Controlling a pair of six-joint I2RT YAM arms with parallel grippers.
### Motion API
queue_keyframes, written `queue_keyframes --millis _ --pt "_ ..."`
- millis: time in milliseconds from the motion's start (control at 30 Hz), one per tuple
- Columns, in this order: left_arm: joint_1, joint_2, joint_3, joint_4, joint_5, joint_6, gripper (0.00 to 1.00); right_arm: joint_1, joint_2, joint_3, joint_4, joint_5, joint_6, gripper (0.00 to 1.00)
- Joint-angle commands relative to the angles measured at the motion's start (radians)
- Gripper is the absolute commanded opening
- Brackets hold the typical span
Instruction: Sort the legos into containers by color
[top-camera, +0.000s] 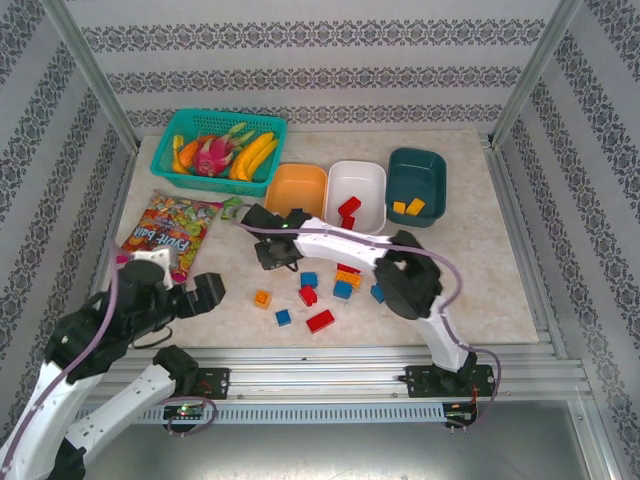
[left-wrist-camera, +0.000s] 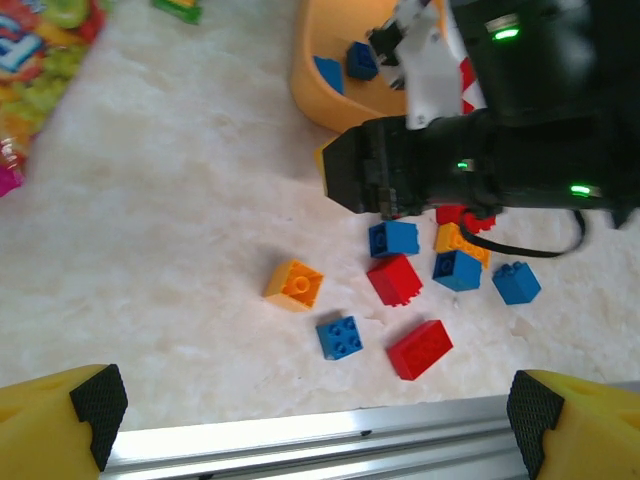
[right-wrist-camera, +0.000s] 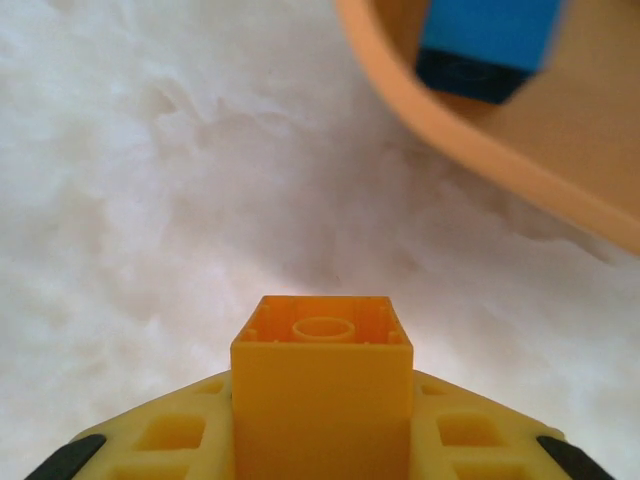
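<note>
Far left: snack bag (top-camera: 170, 232) flat on the table (top-camera: 480, 300), teal mesh basket (top-camera: 218, 150) of fruit behind it. L gripper (top-camera: 205, 292) hangs near the front edge, just right of the bag, jaws spread wide w/ nothing between. In the left wrist view its black pads (left-wrist-camera: 98, 400) sit at the two bottom corners, well apart from any brick.

Next, R gripper (top-camera: 272, 252), arm stretched across from the right, is clamped on a yellow-orange brick (right-wrist-camera: 322, 390), w/ yellow fingers (right-wrist-camera: 170, 440) pressed to both its sides. The brick sits low over bare table, just beside the near-left corner of the orange tray (top-camera: 295, 188). Whether it touches the surface is hard to judge from this angle.

Orange tray holds two blue bricks (left-wrist-camera: 330, 72). In front of it and to the right, approx nine loose legos (top-camera: 320, 320) lie scattered on the table: red, blue, orange, some touching.

White tray (top-camera: 372, 175) has red bricks (top-camera: 348, 210). Far right, teal tray (top-camera: 415, 165) has two yellow bricks (top-camera: 407, 207).
</note>
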Motion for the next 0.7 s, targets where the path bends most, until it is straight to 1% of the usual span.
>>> queue_keyframes --millis 0,133,167,200,267,300,333,367,467,567,667 --pt "-0.001 0.105 0.043 0.181 0.083 0.101 1.0 -0.068 -0.234 -0.101 0.012 0.069 0.018 0.21" --pt "-0.009 0.262 0.078 0.343 0.129 0.106 1.0 -0.234 -0.433 -0.257 0.007 0.05 0.0 0.21" --pt "-0.017 0.299 0.083 0.384 0.133 0.101 1.0 -0.298 -0.483 -0.297 0.003 0.038 -0.013 0.21" --pt "-0.026 0.333 0.089 0.42 0.135 0.099 1.0 -0.34 -0.508 -0.321 0.002 0.03 -0.023 0.22" --pt "-0.049 0.411 0.106 0.489 0.138 0.093 1.0 -0.467 -0.565 -0.371 0.0 0.003 -0.055 0.22" --pt "-0.06 0.442 0.115 0.515 0.139 0.091 1.0 -0.51 -0.574 -0.383 0.0 -0.011 -0.062 0.22" --pt "-0.073 0.484 0.132 0.542 0.139 0.09 1.0 -0.573 -0.578 -0.39 -0.004 -0.033 -0.069 0.22" --pt "-0.087 0.52 0.148 0.564 0.139 0.088 1.0 -0.632 -0.575 -0.393 -0.005 -0.055 -0.075 0.22" --pt "-0.117 0.629 0.201 0.622 0.146 0.082 1.0 -0.767 -0.524 -0.376 0.014 -0.125 -0.094 0.22" --pt "-0.142 0.722 0.25 0.659 0.141 0.07 1.0 -0.841 -0.406 -0.302 0.015 -0.163 -0.121 0.23" --pt "-0.155 0.791 0.279 0.699 0.136 0.047 1.0 -0.883 -0.273 -0.203 0.015 -0.186 -0.141 0.25"
